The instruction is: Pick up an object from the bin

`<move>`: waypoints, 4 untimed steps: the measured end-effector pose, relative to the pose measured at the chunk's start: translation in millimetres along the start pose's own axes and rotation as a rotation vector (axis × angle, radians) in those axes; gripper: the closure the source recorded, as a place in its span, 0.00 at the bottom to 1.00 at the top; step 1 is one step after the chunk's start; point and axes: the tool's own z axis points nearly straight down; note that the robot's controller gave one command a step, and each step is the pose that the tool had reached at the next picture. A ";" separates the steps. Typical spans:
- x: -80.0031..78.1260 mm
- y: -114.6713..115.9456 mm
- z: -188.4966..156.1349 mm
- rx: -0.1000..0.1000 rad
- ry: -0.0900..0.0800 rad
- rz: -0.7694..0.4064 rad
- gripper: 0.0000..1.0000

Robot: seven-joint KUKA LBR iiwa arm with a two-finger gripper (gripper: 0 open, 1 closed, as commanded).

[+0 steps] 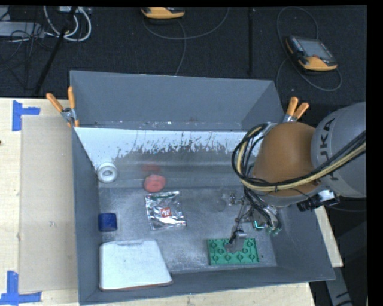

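In the grey bin [179, 101], the gripper [235, 237] hangs over the green studded plate [240, 254] at near right, nothing lifted yet, its jaw state impossible to tell.

Floor [119, 54] dark, matte black, across the upper part. White cables [75, 24] bunched at top left. Thin dark cords [179, 37] looping over mid-floor. Two orange-and-grey handsets lying flat: one top centre [163, 11], one top right [311, 52].

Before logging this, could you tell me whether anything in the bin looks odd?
Only the silver foil packet mid-bin looks crumpled; the claw hangs over the green studded plate, and nothing is spilled.
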 end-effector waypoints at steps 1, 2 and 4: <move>19.8 -25.0 64.8 0.000 -0.003 -0.355 0.00; 17.9 -24.9 61.6 0.001 -0.008 -0.354 1.00; 0.7 -30.8 -161.7 0.005 -0.018 -0.376 1.00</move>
